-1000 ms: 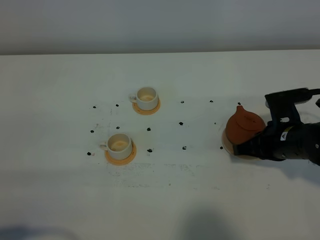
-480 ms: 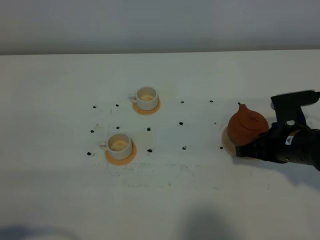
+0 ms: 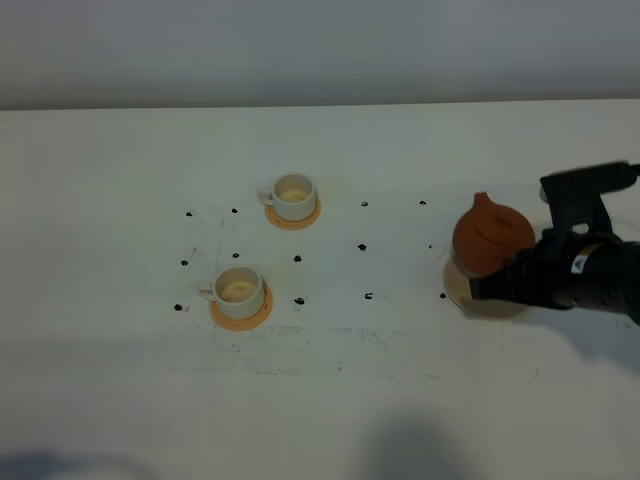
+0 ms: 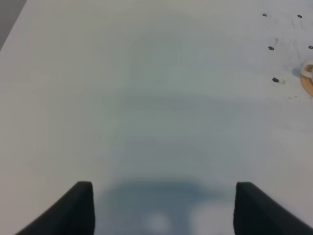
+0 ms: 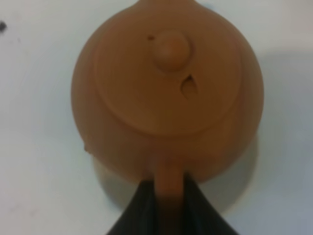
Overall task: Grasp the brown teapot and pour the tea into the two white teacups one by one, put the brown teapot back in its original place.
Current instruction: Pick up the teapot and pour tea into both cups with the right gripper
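The brown teapot (image 3: 492,236) is held by its loop handle in my right gripper (image 3: 500,286), just above the pale beige round coaster (image 3: 478,299) at the right of the table. In the right wrist view the teapot (image 5: 166,93) shows from above, lid on, with its handle between the black fingers (image 5: 139,210) of my gripper (image 5: 168,205). The two white teacups stand on the left half, one farther (image 3: 294,195) and one nearer (image 3: 240,290). Their insides look cream; no dark tea shows. My left gripper (image 4: 164,210) is open over bare table.
Each cup sits on a small orange-tan coaster (image 3: 241,316). Black dots (image 3: 362,246) mark the white table between the cups and the teapot. The edge of an orange coaster (image 4: 308,81) shows in the left wrist view.
The teapot has risen off the beige coaster in my right gripper, and more of the coaster shows below it. The cups have not moved.
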`<action>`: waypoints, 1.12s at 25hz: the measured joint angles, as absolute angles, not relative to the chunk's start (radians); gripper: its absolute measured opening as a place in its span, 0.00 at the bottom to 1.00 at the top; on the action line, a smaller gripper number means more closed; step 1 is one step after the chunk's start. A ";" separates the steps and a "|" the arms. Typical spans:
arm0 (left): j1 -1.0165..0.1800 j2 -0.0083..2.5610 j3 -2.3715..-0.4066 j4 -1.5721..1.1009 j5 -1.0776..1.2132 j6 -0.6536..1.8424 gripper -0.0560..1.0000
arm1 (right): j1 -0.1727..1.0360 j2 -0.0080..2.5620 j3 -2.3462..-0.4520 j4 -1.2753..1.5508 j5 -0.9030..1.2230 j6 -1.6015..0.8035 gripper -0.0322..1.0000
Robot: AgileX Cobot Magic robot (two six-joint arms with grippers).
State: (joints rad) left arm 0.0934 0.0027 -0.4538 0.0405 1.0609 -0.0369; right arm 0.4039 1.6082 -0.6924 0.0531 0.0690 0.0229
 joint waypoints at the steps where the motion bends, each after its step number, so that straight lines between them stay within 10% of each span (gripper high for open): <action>1: 0.093 0.003 -0.454 0.041 1.061 -0.037 0.59 | 0.404 1.609 -0.709 0.053 0.073 0.013 0.12; 28: 0.093 0.003 -0.454 0.041 1.061 -0.037 0.59 | 0.571 1.851 -1.122 0.049 0.206 -0.172 0.12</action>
